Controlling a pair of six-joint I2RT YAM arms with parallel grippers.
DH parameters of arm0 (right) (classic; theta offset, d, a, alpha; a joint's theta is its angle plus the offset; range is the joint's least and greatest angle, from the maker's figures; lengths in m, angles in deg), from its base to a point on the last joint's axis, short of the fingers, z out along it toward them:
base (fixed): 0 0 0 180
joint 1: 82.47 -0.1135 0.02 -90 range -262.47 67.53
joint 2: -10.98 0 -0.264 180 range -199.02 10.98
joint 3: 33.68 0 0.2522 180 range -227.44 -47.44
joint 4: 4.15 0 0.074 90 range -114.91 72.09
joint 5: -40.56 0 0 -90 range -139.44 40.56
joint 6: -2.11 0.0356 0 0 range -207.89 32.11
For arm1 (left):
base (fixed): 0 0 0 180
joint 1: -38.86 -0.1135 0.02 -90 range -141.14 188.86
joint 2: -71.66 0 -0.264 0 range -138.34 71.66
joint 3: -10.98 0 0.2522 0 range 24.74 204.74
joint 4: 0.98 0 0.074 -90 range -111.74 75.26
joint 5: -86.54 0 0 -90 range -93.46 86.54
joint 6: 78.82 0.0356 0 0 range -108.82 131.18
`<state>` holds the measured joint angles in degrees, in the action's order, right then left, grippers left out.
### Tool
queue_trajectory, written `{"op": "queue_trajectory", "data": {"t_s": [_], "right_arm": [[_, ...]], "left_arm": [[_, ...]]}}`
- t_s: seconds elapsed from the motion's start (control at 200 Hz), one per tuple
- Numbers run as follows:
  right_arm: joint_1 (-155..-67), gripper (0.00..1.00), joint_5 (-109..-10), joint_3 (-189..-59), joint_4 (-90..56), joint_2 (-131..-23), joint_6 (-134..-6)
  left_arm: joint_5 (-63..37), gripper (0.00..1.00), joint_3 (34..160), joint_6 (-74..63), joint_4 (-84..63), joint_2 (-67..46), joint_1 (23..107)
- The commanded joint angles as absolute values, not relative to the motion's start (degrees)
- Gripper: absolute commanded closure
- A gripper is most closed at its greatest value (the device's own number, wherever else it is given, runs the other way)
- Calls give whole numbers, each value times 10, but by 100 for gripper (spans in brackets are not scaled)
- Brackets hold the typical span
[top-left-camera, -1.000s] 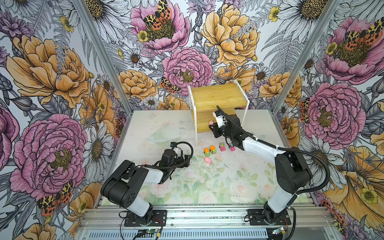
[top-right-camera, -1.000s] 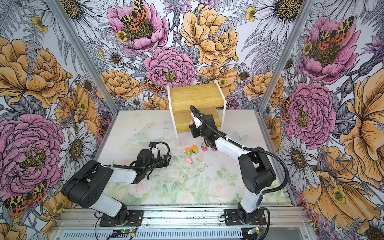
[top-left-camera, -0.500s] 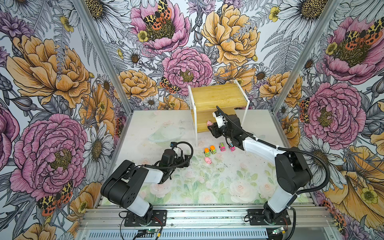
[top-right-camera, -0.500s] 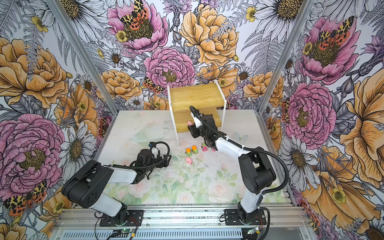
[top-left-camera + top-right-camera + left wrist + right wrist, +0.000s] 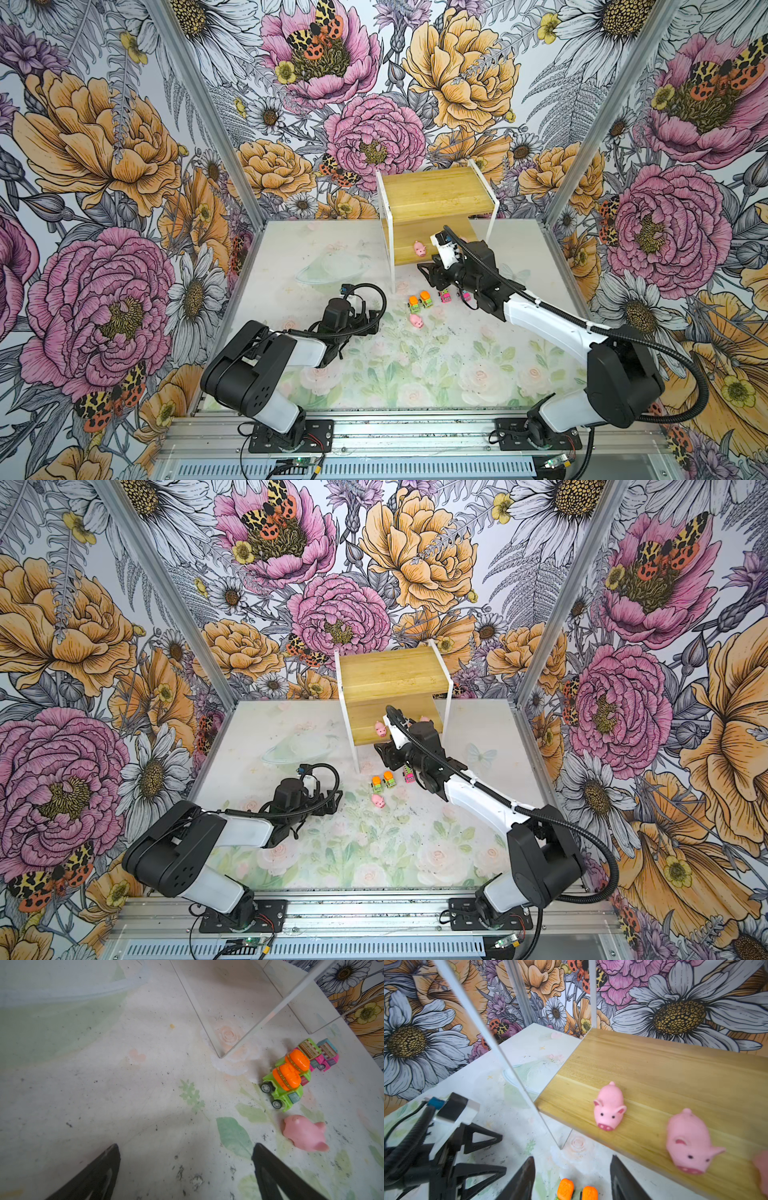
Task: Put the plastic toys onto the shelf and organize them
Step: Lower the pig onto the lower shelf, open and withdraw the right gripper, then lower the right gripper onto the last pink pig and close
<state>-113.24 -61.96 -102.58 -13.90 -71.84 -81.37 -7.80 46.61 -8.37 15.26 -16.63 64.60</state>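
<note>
The right end effector hangs low over the pale floral-printed bench with its 2 black fingers apart and nothing clamped between them. It sits just in front of the lower board of the small 2-tier bamboo-wood shelf with thin white side frames, near a front leg of one frame. On that lower board, just beyond the fingertips, stand 2 small pink plastic pigs with their snouts toward the board's front edge: the first pig nearer the frame leg and the second pig beside it, the 2 apart. A third pink shape is cut off at the picture's edge and too blurred to name. On the bench, under and just behind this end effector, 2 green plastic trucks with orange tops stand side by side, close enough to touch. Just beside them stand 2 pink plastic trucks with striped tops, partly hidden under the right arm in both top views. A loose pink pig lies on the bench near the green trucks but apart from them. The left end effector is low over the bench, its 2 fingers wide apart and empty. The loose pink pig lies just outside one fingertip, not in the gap, with the trucks farther on.
</note>
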Motion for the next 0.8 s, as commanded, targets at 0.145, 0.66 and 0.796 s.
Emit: {"op": "queue_trajectory", "data": {"t_s": [0.145,0.66,0.796], "right_arm": [[-1198,43,-589,-866,-47,-696,-742],[-1245,46,-528,-772,110,-809,-681],[-1245,47,-532,-787,113,-840,-685]], "left_arm": [[-77,1,460,-79,149,-147,640],[-88,1,457,-84,154,-149,639],[-84,1,457,-86,153,-148,639]]}}
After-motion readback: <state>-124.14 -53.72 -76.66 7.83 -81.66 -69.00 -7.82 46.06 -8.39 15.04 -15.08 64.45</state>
